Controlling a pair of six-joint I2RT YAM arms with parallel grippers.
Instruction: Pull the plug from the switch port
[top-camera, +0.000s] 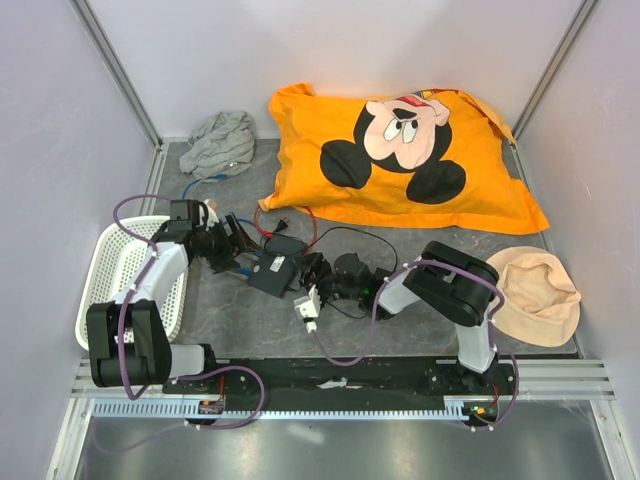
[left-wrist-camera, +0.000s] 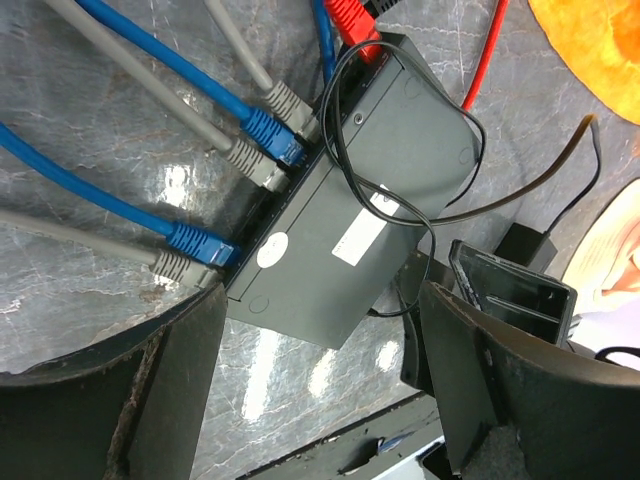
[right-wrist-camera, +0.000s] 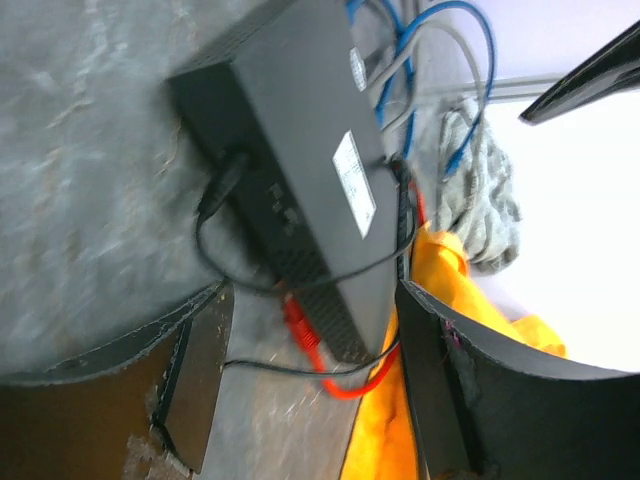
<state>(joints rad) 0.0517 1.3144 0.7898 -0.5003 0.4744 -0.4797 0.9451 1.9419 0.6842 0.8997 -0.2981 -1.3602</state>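
The switch (top-camera: 274, 270) is a flat black box lying on the grey table between my two grippers. Blue and grey plugs (left-wrist-camera: 262, 140) sit in sockets along its long edge, and a red plug (left-wrist-camera: 350, 22) sits at its far end. A thin black cord loops over its top. My left gripper (left-wrist-camera: 315, 400) stands open at the switch's near corner (left-wrist-camera: 330, 300), with nothing between its fingers. My right gripper (right-wrist-camera: 315, 390) is open at the other side. The switch (right-wrist-camera: 300, 150) and a red cable (right-wrist-camera: 305, 335) lie just ahead of its fingers; that view is blurred.
An orange cartoon pillow (top-camera: 400, 150) lies behind the switch, with a grey cloth (top-camera: 218, 142) at the back left. A white basket (top-camera: 125, 275) stands at the left and a beige hat (top-camera: 540, 290) at the right.
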